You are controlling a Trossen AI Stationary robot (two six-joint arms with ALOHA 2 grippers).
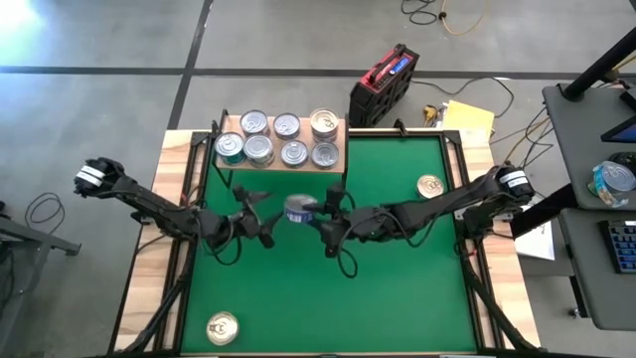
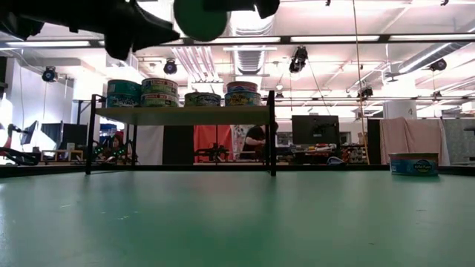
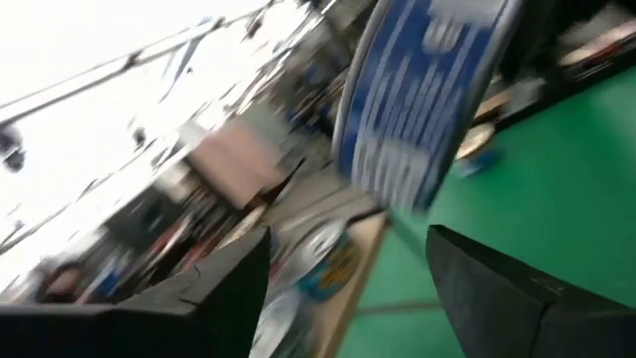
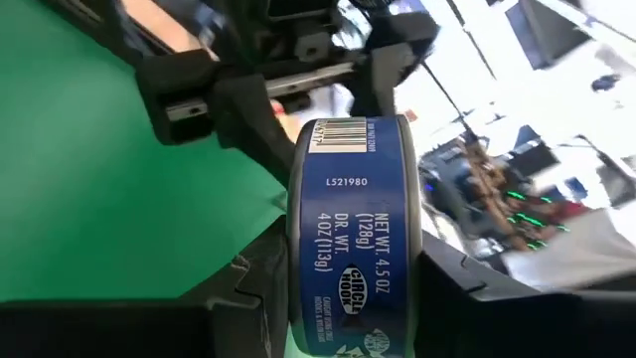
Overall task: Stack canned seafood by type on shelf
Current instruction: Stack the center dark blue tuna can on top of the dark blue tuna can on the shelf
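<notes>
A blue-sided tin (image 1: pixel 298 208) hangs in the air over the middle of the green mat, shut in my right gripper (image 1: pixel 310 213), which reaches in from the right. My left gripper (image 1: pixel 260 215) is open just to the tin's left, its fingers pointing at the tin (image 3: pixel 422 94) without touching it. The light-wood shelf (image 1: pixel 227 123) stands on black legs at the mat's far edge and carries several tins (image 1: pixel 284 139), some of them stacked (image 2: pixel 159 93). A gold-topped tin (image 1: pixel 430 186) sits on the mat at far right, another (image 1: pixel 222 328) at near left. My right gripper pinches the blue tin between its two fingers (image 4: pixel 248 288), one on each flat face, so the labelled side wall (image 4: pixel 353 229) faces the wrist camera. The fingers come level from the table's right. The tin is tilted and is lifted well clear of the mat (image 2: pixel 200 18).
The shelf's black legs (image 2: pixel 271 133) stand on the mat's far edge with open space beneath the board. The loose tin at far right (image 2: pixel 413 163) lies just beyond my right arm. A red and black case (image 1: pixel 383 85) sits beyond the table.
</notes>
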